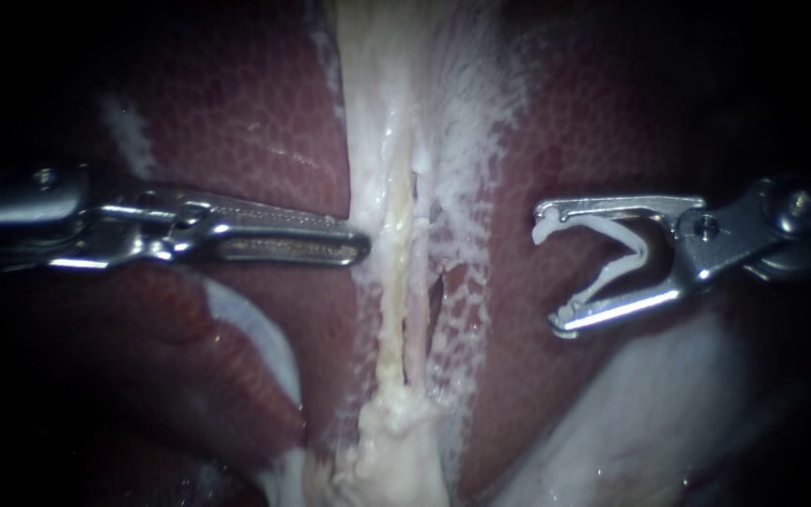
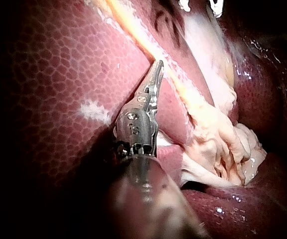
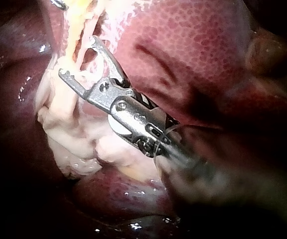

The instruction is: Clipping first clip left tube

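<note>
Jaws of right instrument (image 1: pixel 551 277) around clip (image 1: pixel 643 249)

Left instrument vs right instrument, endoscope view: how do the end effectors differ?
The left instrument has its jaws lying together, empty; the right instrument has its jaws spread wide, holding an open white clip. The left's tip is at the edge of the pale tissue band; the right sits clear of it, over the liver. Both are metal and face the band from opposite sides.
</note>
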Controlling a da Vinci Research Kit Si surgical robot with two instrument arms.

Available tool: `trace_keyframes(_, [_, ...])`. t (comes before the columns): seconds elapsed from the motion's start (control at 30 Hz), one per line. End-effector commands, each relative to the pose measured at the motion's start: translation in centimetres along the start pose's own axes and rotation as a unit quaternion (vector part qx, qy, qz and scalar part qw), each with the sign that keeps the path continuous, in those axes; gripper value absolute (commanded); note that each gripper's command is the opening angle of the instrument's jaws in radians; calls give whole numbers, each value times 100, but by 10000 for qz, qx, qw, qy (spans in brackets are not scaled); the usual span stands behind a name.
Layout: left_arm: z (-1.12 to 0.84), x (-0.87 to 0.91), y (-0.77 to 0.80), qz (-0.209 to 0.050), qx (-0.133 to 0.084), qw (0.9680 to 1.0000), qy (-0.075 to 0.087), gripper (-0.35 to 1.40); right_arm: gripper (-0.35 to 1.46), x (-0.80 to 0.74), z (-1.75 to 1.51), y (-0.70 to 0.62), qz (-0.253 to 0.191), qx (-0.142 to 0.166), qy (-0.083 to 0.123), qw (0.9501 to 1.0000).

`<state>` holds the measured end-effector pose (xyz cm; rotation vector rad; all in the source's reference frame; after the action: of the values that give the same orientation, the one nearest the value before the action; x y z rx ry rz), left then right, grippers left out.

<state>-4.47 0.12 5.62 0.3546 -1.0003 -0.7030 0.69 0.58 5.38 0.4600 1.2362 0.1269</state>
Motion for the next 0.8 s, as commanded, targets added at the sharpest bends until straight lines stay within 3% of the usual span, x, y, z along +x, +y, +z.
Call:
trace_keyframes(0.03, [0,0,0,0,-2,10000,0,-35,60,0,0,0,0,0,-1,10000])
trace_keyframes(0.23, [-15,-7,-3,-18,35,10000,4,-35,60,-4,2,-3,-17,27,0,10000])
trace_keyframes(0.43, [-42,-29,-10,-75,31,10000,20,-35,60,-13,14,-9,-55,99,3,9999])
trace_keyframes(0.8, [-90,-67,-3,-181,-106,9995,-252,-35,60,-32,55,-22,-107,257,2,9996])
